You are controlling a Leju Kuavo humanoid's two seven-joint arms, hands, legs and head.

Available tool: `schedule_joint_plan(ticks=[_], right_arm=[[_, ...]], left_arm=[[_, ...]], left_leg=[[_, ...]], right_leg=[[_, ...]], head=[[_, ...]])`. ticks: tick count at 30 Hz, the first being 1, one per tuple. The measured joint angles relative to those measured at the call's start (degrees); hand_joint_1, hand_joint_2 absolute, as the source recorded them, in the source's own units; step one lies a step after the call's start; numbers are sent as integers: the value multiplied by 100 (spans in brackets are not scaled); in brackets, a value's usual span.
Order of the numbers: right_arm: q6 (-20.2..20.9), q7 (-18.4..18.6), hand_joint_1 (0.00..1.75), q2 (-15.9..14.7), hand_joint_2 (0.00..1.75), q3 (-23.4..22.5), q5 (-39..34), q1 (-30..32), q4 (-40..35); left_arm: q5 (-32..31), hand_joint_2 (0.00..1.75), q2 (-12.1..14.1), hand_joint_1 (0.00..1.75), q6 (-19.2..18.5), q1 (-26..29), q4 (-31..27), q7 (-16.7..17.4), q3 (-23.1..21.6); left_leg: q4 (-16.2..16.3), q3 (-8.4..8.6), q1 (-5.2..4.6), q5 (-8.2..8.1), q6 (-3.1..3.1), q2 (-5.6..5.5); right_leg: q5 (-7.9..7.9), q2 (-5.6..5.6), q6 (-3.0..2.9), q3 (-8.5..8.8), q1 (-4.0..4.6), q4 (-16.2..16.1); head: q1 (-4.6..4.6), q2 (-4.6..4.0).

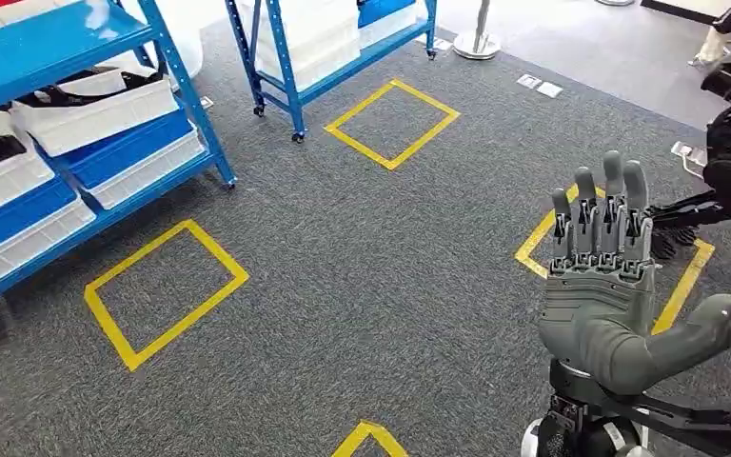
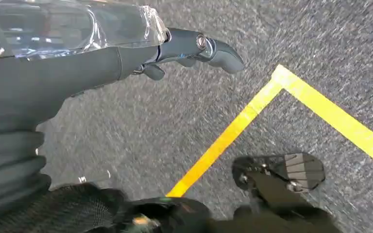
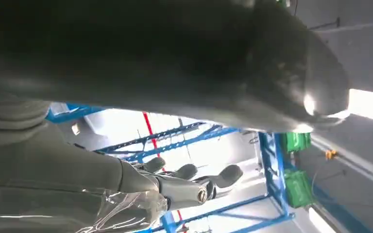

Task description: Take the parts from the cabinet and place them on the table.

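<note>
White trays of dark parts (image 1: 95, 105) sit on the blue metal shelving cabinet (image 1: 76, 38). Right hand (image 1: 619, 286) is raised over grey carpet (image 1: 362, 267), fingers (image 1: 600, 214) straight, apart, holding nothing. Left hand (image 2: 126, 58): fingers extended, empty.

Black parts (image 1: 76, 86) in white bins on the blue cabinet (image 1: 105, 29), at left

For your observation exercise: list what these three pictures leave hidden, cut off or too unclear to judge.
- Parts in the white bins: head view, dark shapes too small to identify.
- Blue shelf rack: cut off by the head view's left edge.
- Right hand: right wrist view, its thumb fills the frame, blurred.
- Left hand: left wrist view, fingers partly hidden by the palm.
</note>
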Motion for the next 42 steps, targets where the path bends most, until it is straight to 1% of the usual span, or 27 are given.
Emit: schedule_joint_plan(ticks=[4,5,6,7,9,10,11,13,14,15,16,19,20,21,22,25,26,28,29,30,31,34,35,36,38,40,42], right_arm=[[0,-52,0,0,0,-76,-28,23,-54],[4,-72,0,-4,0,-90,-48,31,-81],[9,-81,0,-9,0,-96,-57,38,-85],[7,-101,0,-9,0,-105,-59,49,-103],[7,-98,0,-11,0,-125,-66,98,-105],[7,-101,0,-13,0,-138,-63,105,-105],[11,-103,0,-13,0,-138,-68,107,-105],[26,-118,0,-13,0,-138,-79,107,-105],[26,-120,0,-13,0,-138,-83,107,-105],[26,-127,0,-13,0,-140,-94,109,-103],[37,-135,0,-13,0,-140,-103,115,-118],[66,-168,0,-13,0,-142,-127,122,-122],[77,-173,0,-13,0,-142,-138,115,-124],[94,-173,0,-13,0,-142,-171,115,-131],[98,-179,0,-13,0,-142,-171,117,-146],[114,-179,0,-13,0,-142,-177,117,-151],[127,-179,0,-13,0,-142,-177,116,-151],[146,-186,0,-13,0,-142,-190,108,-153],[153,-188,0,-13,0,-142,-195,99,-153],[170,-188,0,-13,0,-142,-197,91,-153],[192,-192,0,-13,0,-142,-205,87,-153],[225,-188,0,-13,0,-144,-271,54,-153],[240,-179,0,-13,0,-144,-306,16,-155],[258,-166,0,-17,0,-146,-315,-28,-148],[299,-160,0,-15,0,-149,-345,-49,-155],[304,-124,0,-17,0,-146,-378,-50,-142],[308,-125,0,-17,0,-146,-378,-61,-135]], left_arm=[[5,0,-13,0,0,54,0,-15,-4],[4,0,-22,0,0,68,-2,-13,-7],[-2,0,-18,0,0,55,0,-11,-7],[-2,0,-20,0,0,39,0,-13,-7],[-2,0,-35,0,0,22,0,-13,-7],[-2,0,-39,0,0,24,0,-13,-7],[-2,0,-39,0,0,28,0,-9,-7],[-2,0,-39,0,7,29,0,-2,-7],[-4,0,-39,0,15,27,0,-2,-7],[-4,0,-33,0,20,22,0,-2,-7],[-4,0,-29,0,24,-1,0,0,-9],[0,0,-26,0,35,19,0,31,-9],[2,0,-11,0,33,28,0,42,-9],[4,0,-15,0,24,24,0,50,-9],[7,0,-15,0,13,11,0,57,-9],[48,0,-15,0,-18,-14,0,68,-9],[68,0,-15,0,-20,-16,0,70,-9],[70,0,-15,0,-33,1,0,70,-9],[68,0,-15,0,-33,3,0,70,-9],[70,0,-13,0,-35,1,0,70,-9],[76,0,-4,0,-48,-5,0,74,-9],[68,0,-15,0,-151,13,0,155,-13],[66,0,-15,0,-239,28,0,219,-13],[70,0,-15,0,-322,50,0,282,-17],[46,0,-4,0,-398,-4,0,439,-55],[4,0,-18,0,-411,-33,0,522,-90],[-20,0,-20,0,-457,-38,0,603,-103]], left_leg=[[-101,-6,-8,59,4,-254],[-203,95,87,134,-34,-338],[-243,119,95,147,-15,-417],[-242,118,102,159,6,-479],[-240,118,112,158,6,-644],[-230,118,123,156,3,-736],[-226,129,142,152,-6,-820],[-188,148,203,127,-73,-1013],[-140,143,232,94,-122,-1101],[-91,90,220,58,-184,-1178],[2,35,217,41,-215,-1252],[-65,-12,244,83,-278,-1398],[-22,-14,264,52,-291,-1280],[176,-101,212,-57,-320,-925],[544,-288,218,-245,-348,-750],[1819,-955,236,-695,-359,-639],[1822,-975,229,-622,-337,-638],[1111,-625,183,-216,-244,-611],[581,-353,142,16,-156,-512],[118,-113,55,142,-43,-217],[36,-103,10,62,-13,-92],[-21,-117,-31,80,24,-291],[-170,29,17,165,35,-402],[-267,76,66,232,-15,-485],[-324,110,112,259,42,-615],[-321,114,120,253,39,-784],[-314,128,144,241,13,-978]], right_leg=[[-32,-272,71,63,6,-55],[-80,-114,113,78,-15,-18],[-197,275,146,13,-24,180],[-402,441,166,-172,-31,552],[-750,516,210,-631,-52,1426],[-772,517,231,-785,-62,1668],[-635,517,255,-784,-80,1598],[-104,574,317,-434,-139,779],[141,706,372,-198,-196,270],[49,1074,443,-91,-244,82],[75,1033,309,-111,-225,36],[68,822,140,-125,-174,62],[83,739,91,-116,-199,48],[73,684,68,-104,-188,46],[62,603,30,-98,-173,46],[32,334,-10,-93,-116,46],[19,243,-17,-81,-95,46],[-11,98,-28,-40,-45,46],[-29,31,-26,-9,-26,42],[-44,-29,-25,19,-31,31],[-70,-114,9,38,6,30],[-81,-316,63,84,-36,-35],[-102,-366,101,127,11,-71],[-140,-62,123,159,-26,9],[-551,447,157,-217,-46,763],[-787,513,207,-618,-74,1469],[-548,514,256,-651,-115,1368]], head=[[-4,0],[0,0],[11,-2],[26,0],[28,0],[28,0],[28,0],[28,0],[28,0],[30,0],[50,0],[44,0],[46,0],[25,-2],[2,0],[-4,0],[-4,0],[-6,0],[-7,0],[-7,0],[2,0],[-2,0],[-2,0],[4,0],[26,-2],[28,-2],[33,-2]])
